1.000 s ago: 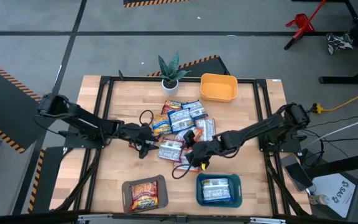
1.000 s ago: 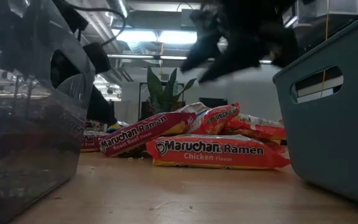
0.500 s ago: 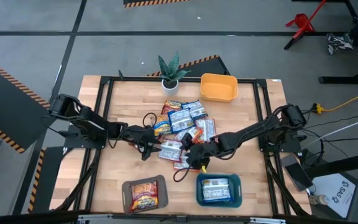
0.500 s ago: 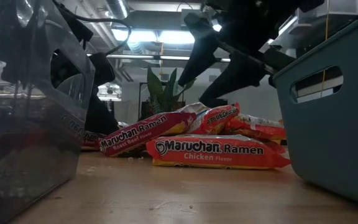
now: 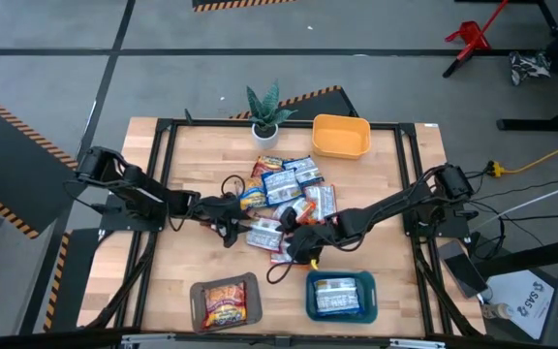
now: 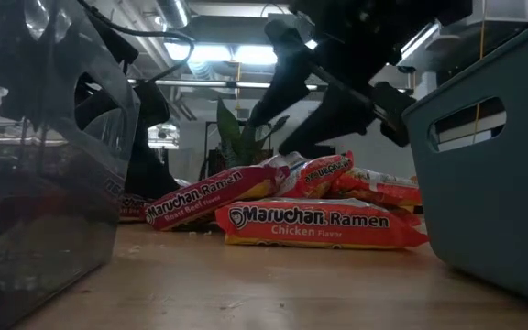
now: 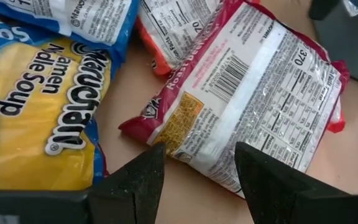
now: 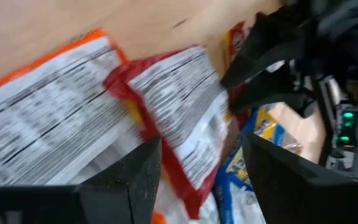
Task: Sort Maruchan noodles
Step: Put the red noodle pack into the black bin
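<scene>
The Maruchan noodles (image 5: 284, 199) lie in a loose pile at the table's middle, some label up, some printed back up. My left gripper (image 5: 237, 229) stands open at the pile's left side. Its fingers straddle the near corner of a red packet (image 7: 253, 106) lying back up, next to a blue packet (image 7: 36, 118). My right gripper (image 5: 294, 244) hangs open over the pile's near side, above a red packet (image 8: 179, 118) that overlaps an orange one (image 8: 42, 143). In the low view a red roast beef packet (image 6: 204, 197) leans on the pile, and a chicken packet (image 6: 319, 225) lies flat in front.
A brown tray (image 5: 201, 308) with a red packet and a teal tray (image 5: 312, 301) with a blue packet stand at the near edge. A yellow tray (image 5: 340, 136) and a potted plant (image 5: 264, 111) stand at the far edge. Bare wood lies at left and right.
Both grippers have sunk a little toward the pile, staying open. My left gripper has moved slightly toward the table's right, up to the red packet. My right gripper has rolled about its own axis. The packets have stayed put.
</scene>
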Controlling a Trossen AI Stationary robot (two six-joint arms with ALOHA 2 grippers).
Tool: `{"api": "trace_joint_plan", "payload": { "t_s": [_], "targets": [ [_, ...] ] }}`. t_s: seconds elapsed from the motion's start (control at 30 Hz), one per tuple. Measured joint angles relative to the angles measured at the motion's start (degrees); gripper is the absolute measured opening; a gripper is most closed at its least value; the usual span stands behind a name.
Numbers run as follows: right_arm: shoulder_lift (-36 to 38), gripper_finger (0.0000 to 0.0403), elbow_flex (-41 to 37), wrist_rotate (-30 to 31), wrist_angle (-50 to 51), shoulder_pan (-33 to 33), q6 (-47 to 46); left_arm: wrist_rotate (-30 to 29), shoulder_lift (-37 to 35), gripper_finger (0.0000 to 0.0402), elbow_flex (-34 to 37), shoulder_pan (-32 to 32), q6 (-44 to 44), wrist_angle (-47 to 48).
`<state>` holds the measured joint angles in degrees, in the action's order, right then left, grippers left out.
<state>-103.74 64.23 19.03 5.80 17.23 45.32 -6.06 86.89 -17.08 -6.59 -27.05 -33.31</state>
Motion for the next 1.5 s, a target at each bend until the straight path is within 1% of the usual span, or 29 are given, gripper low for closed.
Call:
{"api": "trace_joint_plan", "payload": {
  "t_s": [0.1, 0.27, 0.37, 0.47, 0.53, 0.7, 0.8, 0.93, 1.0, 1.07, 1.2, 1.4, 1.5],
  "targets": [
    [0.0, 0.0211, 0.0, 1.56, -1.93, 0.06, 0.05, -0.38, -0.36, 0.0185, -0.06, -0.11, -1.35, -0.92],
    [0.0, 0.0211, 0.0, 2.82, -1.79, 0.07, -0.86, 0.68, -4.7, 0.0177, 0.31, -0.71, -2.94, -0.42],
    [0.0, 0.0211, 0.0, 2.43, -1.82, 0.07, -1.51, 4.2, -6.48, 0.0174, 0.25, -0.91, -3.24, -2.13],
    [0.0, 0.0211, 0.0, 2.42, -1.85, 0.07, -1.51, 7.94, -6.54, 0.0165, 0.21, -1.14, -3.14, -3.36],
    [0.0, 0.0211, 0.0, 2.4, -1.84, 0.04, -1.51, 9.18, -6.53, 0.0154, 0.2, -1.07, -3.02, -3.63],
    [0.0, 0.0211, 0.0, 2.41, -1.85, 0.04, -1.53, 12.4, -5.08, 0.0117, 0.1, -1.06, -0.52, -10.38],
    [0.0, 0.0211, 0.0, 2.4, -1.85, 0.04, -1.53, 12.26, -2.62, 0.0088, 0.14, -0.01, 0.05, -9.75],
    [0.0, 0.0211, 0.0, 2.4, -1.85, 0.04, -1.53, 14.25, 0.99, 0.0042, 0.13, 0.44, 0.06, -13.14],
    [0.0, 0.0211, 0.0, 2.4, -1.85, 0.04, -1.53, 14.11, 2.35, 0.0018, 0.08, 0.42, 0.33, -14.16],
    [0.0, 0.0211, 0.0, 2.4, -1.83, 0.04, -1.53, 13.42, 3.05, 0.0005, 0.02, 0.42, 0.4, -14.51],
    [0.0, 0.0211, 0.0, 2.32, -1.83, 0.04, -1.53, 12.06, 3.86, 0.0008, -0.04, 0.42, 0.58, -14.49],
    [-0.23, 0.0211, 0.0, -3.08, -2.02, -0.04, -0.93, 11.18, 3.85, 0.0002, -0.08, 0.22, 0.57, -12.58],
    [-1.39, 0.0211, 0.0, -3.65, -1.66, -0.04, 1.63, 10.67, 3.85, 0.0003, -0.06, -0.33, 0.62, -12.24]
  ]
}}
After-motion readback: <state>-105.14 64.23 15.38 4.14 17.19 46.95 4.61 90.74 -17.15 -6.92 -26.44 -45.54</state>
